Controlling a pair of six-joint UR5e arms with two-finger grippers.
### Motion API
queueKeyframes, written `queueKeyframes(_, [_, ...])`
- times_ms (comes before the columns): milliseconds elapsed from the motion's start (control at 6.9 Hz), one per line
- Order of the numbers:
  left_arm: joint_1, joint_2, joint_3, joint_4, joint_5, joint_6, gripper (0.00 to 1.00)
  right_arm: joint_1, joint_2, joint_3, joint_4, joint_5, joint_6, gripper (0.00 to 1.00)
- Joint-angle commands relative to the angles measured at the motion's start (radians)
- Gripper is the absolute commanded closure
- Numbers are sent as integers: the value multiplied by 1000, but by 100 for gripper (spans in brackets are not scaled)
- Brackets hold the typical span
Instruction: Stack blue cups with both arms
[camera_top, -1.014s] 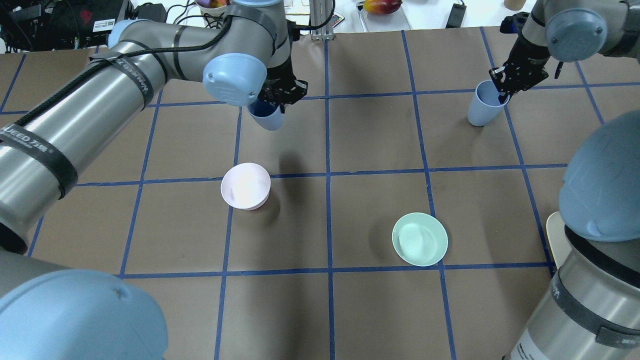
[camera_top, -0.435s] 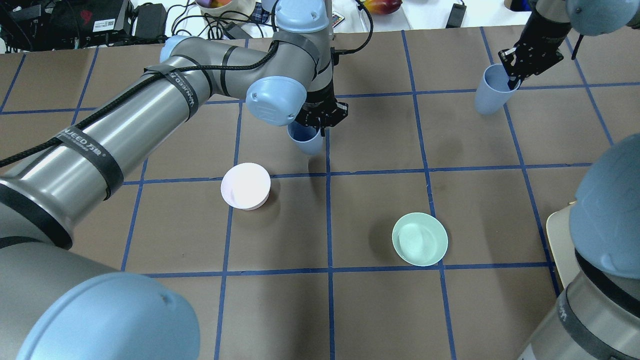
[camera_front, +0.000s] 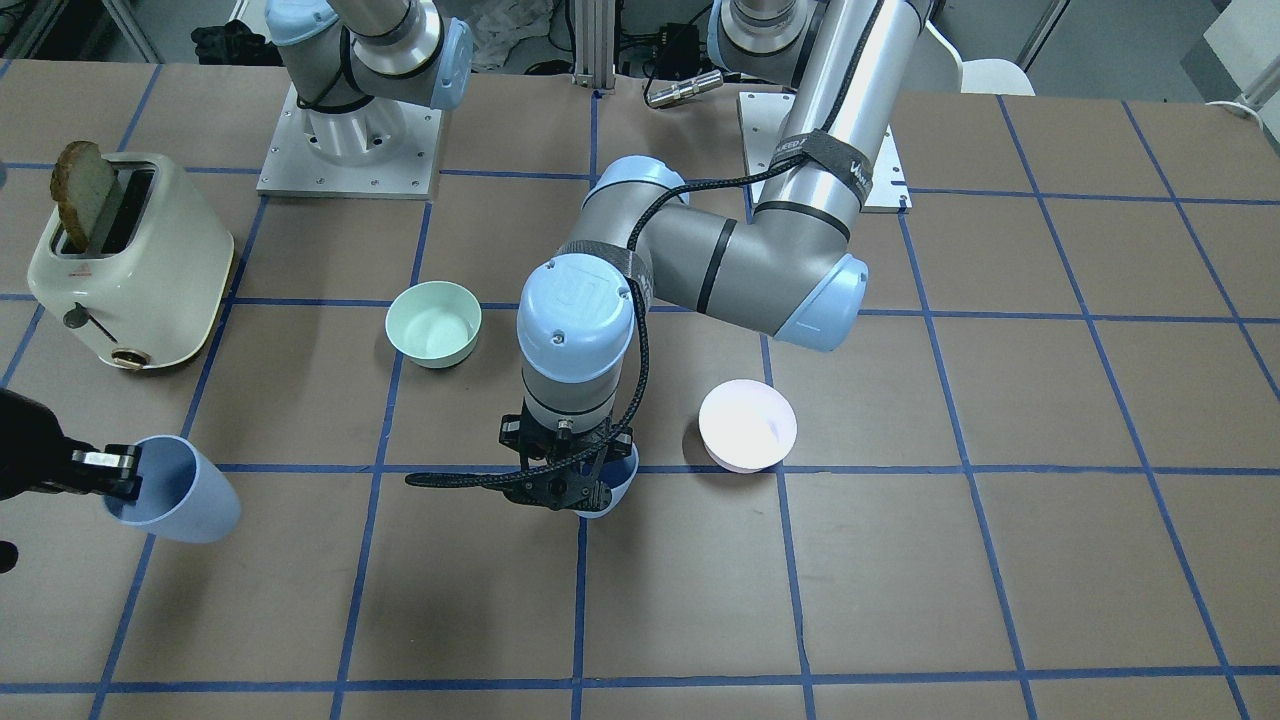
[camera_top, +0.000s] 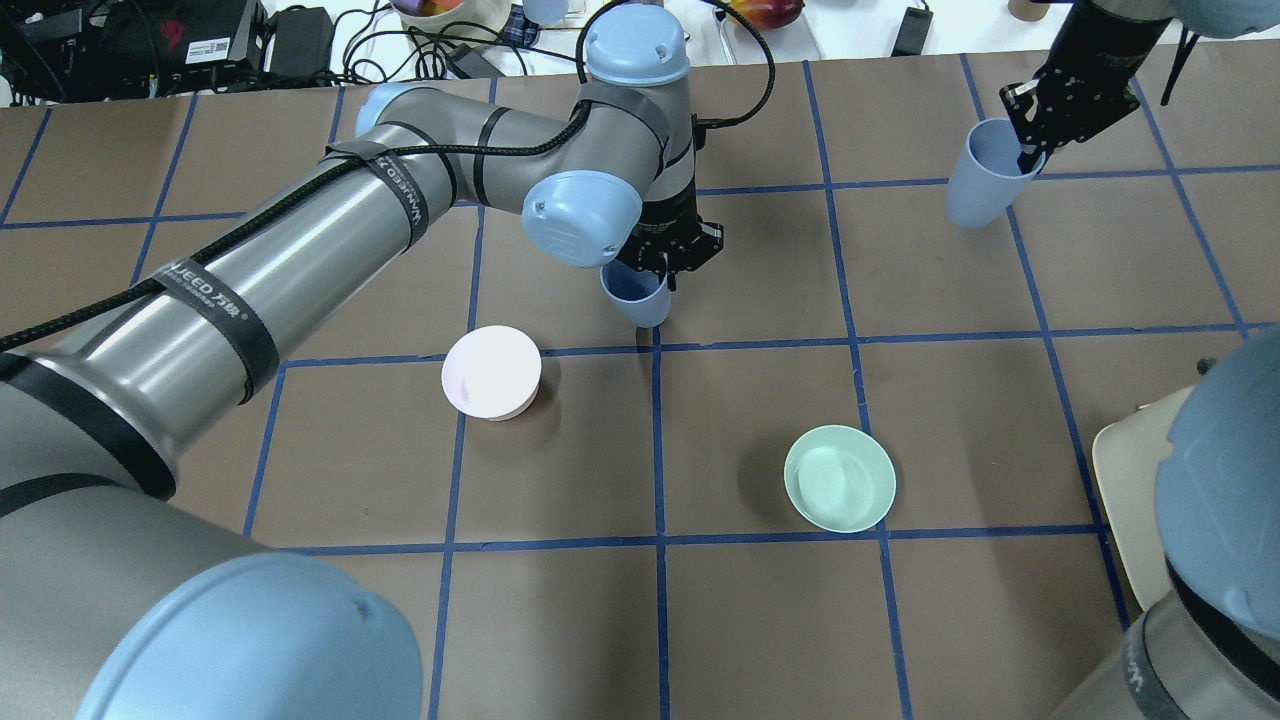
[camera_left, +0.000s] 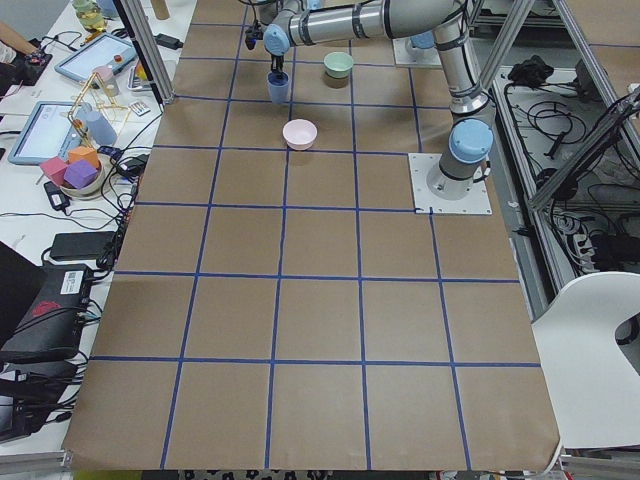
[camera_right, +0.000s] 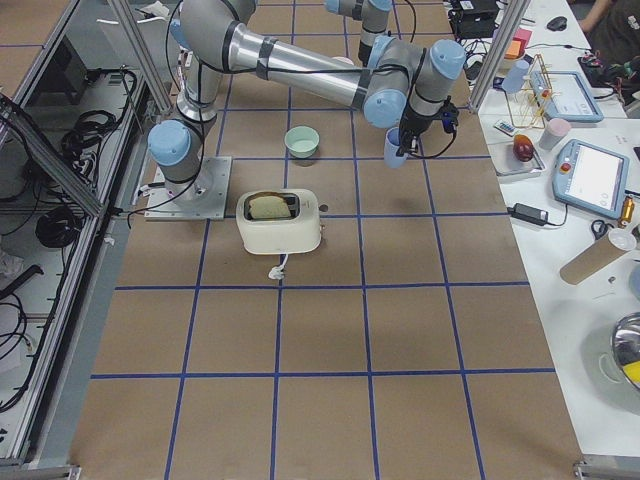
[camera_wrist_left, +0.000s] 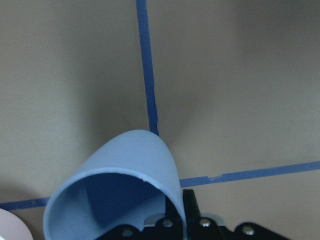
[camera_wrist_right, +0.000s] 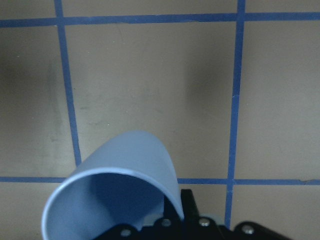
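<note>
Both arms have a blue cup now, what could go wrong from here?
The left gripper pinches the left cup, and the right gripper the right cup, by one rim wall only; either could slip or swing. Both cups look tilted, so they may jam instead of nesting. The pink bowl near the left cup could get bumped.

**Two pale-blue tapered cups, darker blue inside, each being gripped at the rim.** The first cup is hanging mouth-up and slightly tilted from the left gripper, which is pinching its wall with one finger inside and one outside, near the middle of the table. The second cup is leaning more strongly in the right gripper, which is clamping it the same way near the table's far right side, well apart from the first. The grey left arm is reaching inward with its elbow bent; the right arm is stretching outward.
</note>
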Motion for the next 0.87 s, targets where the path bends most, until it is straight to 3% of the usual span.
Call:
queueKeyframes(0, [-1,16,4,-2,-1,-17,0,67,-11,0,16,27,90,100])
queueKeyframes(435, [66,120,38,-188,-10,9,0,212,-24,0,17,29,284,100])
queueKeyframes(725, [171,248,35,-307,-12,163,0,327,-45,0,15,29,392,100])
